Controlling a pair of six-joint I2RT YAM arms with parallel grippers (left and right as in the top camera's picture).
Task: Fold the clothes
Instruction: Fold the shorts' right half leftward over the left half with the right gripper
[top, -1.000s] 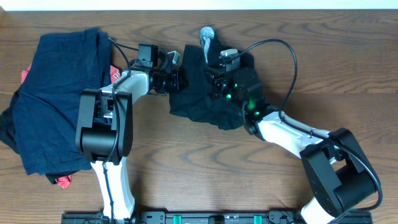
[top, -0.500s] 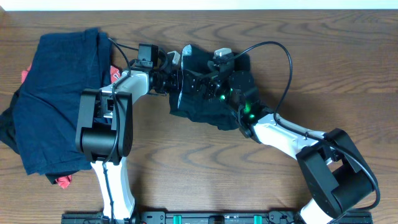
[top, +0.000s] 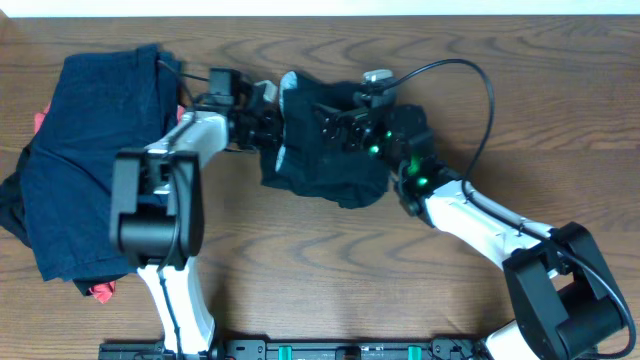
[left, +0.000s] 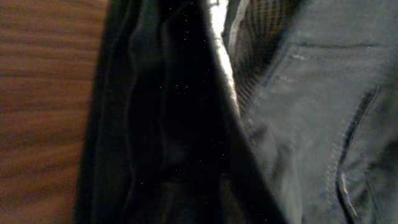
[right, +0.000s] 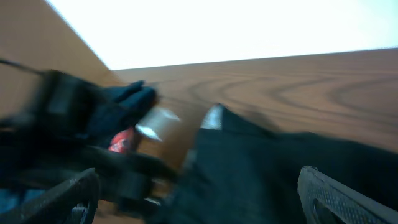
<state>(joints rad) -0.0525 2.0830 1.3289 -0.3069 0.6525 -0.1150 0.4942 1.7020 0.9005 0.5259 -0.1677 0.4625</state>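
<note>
Though bunched and creased, the black garment (top: 330, 165) shows a pale edge (top: 287, 92).

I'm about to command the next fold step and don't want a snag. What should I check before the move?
1. Left gripper at the dark garment's left edge: ok.
2. Left gripper shut on fabric: cannot tell, its camera shows only cloth.
3. Right gripper open: ok.
4. Garment lying flat: not ok, bunched.
5. Garment apart from the clothes pile: ok.
</note>
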